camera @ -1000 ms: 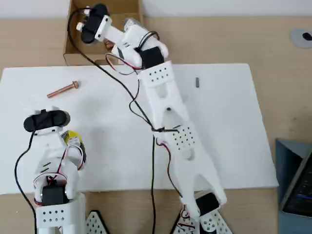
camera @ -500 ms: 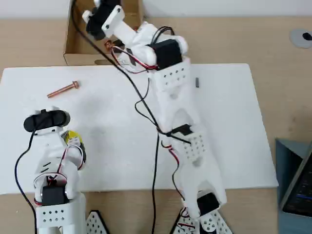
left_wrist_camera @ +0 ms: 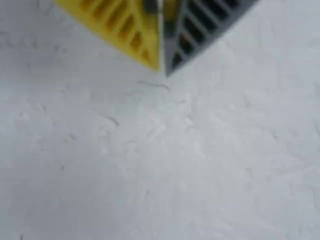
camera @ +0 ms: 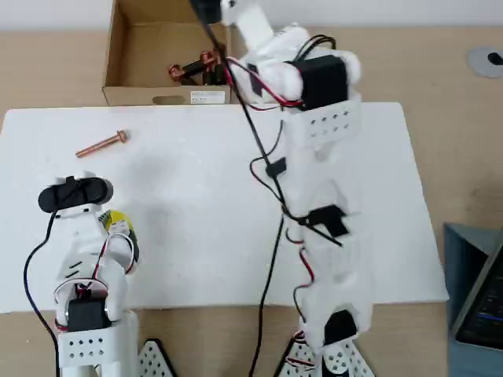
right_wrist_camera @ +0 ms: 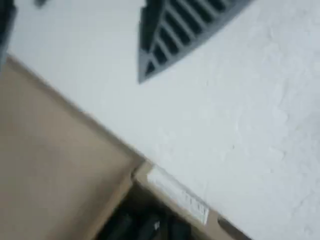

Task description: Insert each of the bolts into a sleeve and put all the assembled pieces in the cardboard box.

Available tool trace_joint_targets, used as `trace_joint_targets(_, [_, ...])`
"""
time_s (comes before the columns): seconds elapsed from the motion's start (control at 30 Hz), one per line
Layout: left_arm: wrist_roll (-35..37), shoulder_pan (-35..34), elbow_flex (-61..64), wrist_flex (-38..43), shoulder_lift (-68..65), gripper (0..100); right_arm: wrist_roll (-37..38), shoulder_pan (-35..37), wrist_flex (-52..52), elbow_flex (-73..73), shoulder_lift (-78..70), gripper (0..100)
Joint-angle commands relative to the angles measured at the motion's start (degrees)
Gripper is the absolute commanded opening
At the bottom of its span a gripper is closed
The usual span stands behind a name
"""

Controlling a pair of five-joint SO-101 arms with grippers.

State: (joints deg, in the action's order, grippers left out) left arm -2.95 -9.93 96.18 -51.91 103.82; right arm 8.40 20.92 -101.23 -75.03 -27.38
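Lying on the white sheet (camera: 196, 204) spread over a wooden table (camera: 456, 118), one copper bolt (camera: 102, 144) sits near the cardboard box (camera: 112, 55), where assembled pieces (camera: 192, 71) rest by the front wall. A white label (camera: 207, 96) on that wall carries print too small to read. The left gripper (left_wrist_camera: 161, 67) is pressed together over the sheet. Whether the right gripper (camera: 208, 8), off the box's front right corner, is spread cannot be told.

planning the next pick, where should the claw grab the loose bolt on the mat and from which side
Probably the shank just below the head, from straight above, closing across it. The bolt lies flat and slanted on the white mat, head towards the cardboard box, bare mat on both sides; that grip leaves the tip free for insertion.
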Motion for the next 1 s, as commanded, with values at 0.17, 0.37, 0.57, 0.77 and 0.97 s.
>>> trace_joint_targets(0.17, [0.1, -0.2, 0.8, 0.8, 0.6, 0, -10.7, -4.0, -1.2, 27.6, 18.2, 19.9])
trace_joint_targets(0.37, [0.1, -0.2, 0.8, 0.8, 0.6, 0, -21.6, -4.7, -1.2, 42.2, 21.7, 19.9])
trace_joint_targets(0.57, [0.1, -0.2, 0.8, 0.8, 0.6, 0, -30.2, -4.6, 0.6, 53.1, 20.7, 20.1])
trace_joint_targets(0.77, [0.1, -0.3, 0.8, 0.8, 0.6, 0, -36.4, -4.6, 0.8, 54.8, 13.5, 20.2])
trace_joint_targets(0.97, [0.2, -0.4, 0.8, 0.8, 0.6, 0, -38.8, -4.5, 0.9, 47.7, 2.8, 20.3])
